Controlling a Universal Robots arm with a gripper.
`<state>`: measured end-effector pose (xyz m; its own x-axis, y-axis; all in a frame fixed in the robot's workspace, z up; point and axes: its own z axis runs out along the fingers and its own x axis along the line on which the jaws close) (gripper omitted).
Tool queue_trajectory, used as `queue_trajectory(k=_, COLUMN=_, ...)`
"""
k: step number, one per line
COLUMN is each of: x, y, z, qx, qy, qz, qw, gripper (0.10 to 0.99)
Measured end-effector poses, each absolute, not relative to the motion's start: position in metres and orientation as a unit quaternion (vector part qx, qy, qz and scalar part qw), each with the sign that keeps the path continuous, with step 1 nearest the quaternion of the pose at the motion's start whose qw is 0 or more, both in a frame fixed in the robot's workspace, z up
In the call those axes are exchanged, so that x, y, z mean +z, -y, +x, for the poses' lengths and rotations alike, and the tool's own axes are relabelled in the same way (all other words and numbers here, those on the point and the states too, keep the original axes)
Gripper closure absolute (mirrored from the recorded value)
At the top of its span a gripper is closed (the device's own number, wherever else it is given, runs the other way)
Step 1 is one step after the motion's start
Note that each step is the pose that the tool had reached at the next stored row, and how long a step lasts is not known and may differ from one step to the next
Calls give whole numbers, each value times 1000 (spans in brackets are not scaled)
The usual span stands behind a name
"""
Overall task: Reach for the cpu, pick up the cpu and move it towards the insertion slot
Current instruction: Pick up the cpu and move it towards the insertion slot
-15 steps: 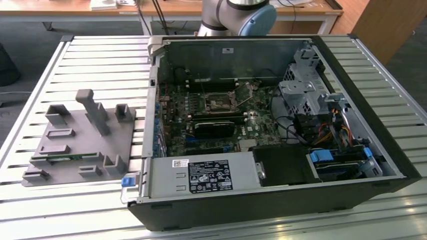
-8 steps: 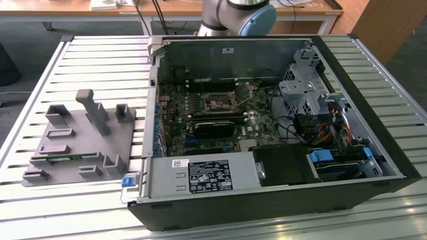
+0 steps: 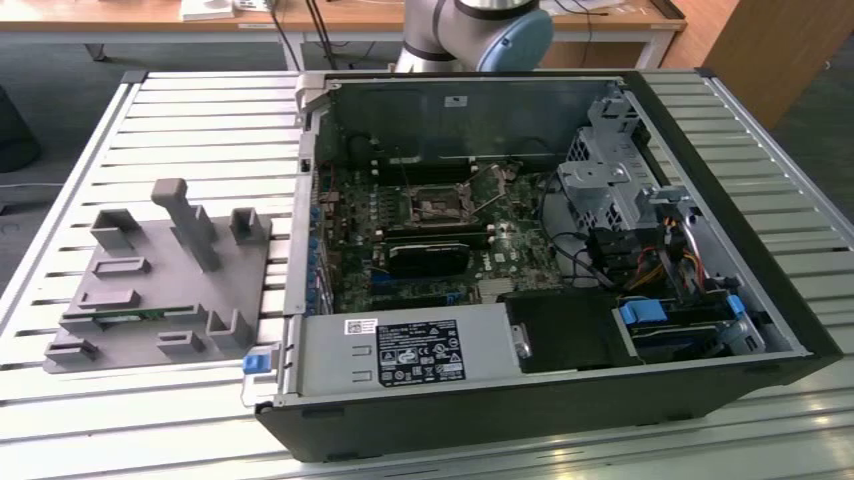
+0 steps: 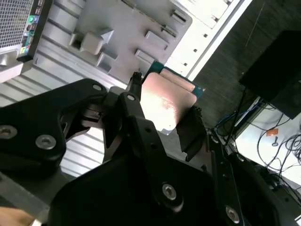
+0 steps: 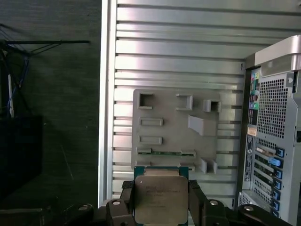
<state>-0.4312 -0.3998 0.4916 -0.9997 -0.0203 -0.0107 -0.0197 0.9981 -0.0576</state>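
In both wrist views my gripper [image 5: 160, 209] is shut on the cpu [image 5: 159, 198], a flat square chip with a silvery metal top and a green rim. A black finger [image 5: 127, 203] presses on each of two opposite edges. Seen in the second wrist view, the cpu [image 4: 164, 101] sits between the black fingers [image 4: 135, 96] of the gripper [image 4: 164, 115], high above the grey fixture plate [image 4: 127, 33]. The insertion slot [image 3: 438, 207], a dark square socket with a metal frame and thin lever, lies on the motherboard inside the open computer case [image 3: 694, 300].
The grey fixture plate [image 3: 147, 290] with raised holders lies on the slatted metal table [image 3: 200, 120] at the exterior view's left of the case. A thin green memory stick [image 5: 164, 152] rests in the plate. The arm's base [image 3: 481, 30] stands behind the case.
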Motion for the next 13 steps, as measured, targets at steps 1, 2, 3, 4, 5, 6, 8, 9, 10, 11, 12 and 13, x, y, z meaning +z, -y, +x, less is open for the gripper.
queue_trajectory(k=1, x=490, y=400, z=-426, qx=-29, qy=-1000, qz=-10, qw=6, gripper=541)
queue_trajectory(k=2, x=489, y=400, z=-422, qx=-29, qy=-1000, qz=-10, qw=6, gripper=541)
queue_trajectory(k=3, x=488, y=400, z=-418, qx=-28, qy=-1000, qz=-10, qw=6, gripper=541)
queue_trajectory(k=4, x=488, y=400, z=-415, qx=-26, qy=-1000, qz=-10, qw=6, gripper=541)
queue_trajectory(k=5, x=488, y=400, z=-413, qx=-22, qy=-1000, qz=-10, qw=6, gripper=541)
queue_trajectory(k=6, x=488, y=400, z=-410, qx=-17, qy=-1000, qz=-11, qw=6, gripper=541)
queue_trajectory(k=8, x=488, y=400, z=-405, qx=-4, qy=-1000, qz=-11, qw=6, gripper=541)
queue_trajectory(k=9, x=488, y=400, z=-403, qx=3, qy=-1000, qz=-11, qw=6, gripper=541)
queue_trajectory(k=10, x=488, y=400, z=-401, qx=10, qy=-1000, qz=-11, qw=6, gripper=541)
queue_trajectory(k=11, x=488, y=400, z=-398, qx=15, qy=-1000, qz=-11, qw=6, gripper=541)
queue_trajectory(k=12, x=488, y=400, z=-394, qx=15, qy=-1000, qz=-12, qw=6, gripper=541)
queue_trajectory(k=13, x=488, y=400, z=-390, qx=15, qy=-1000, qz=-11, qw=6, gripper=541)
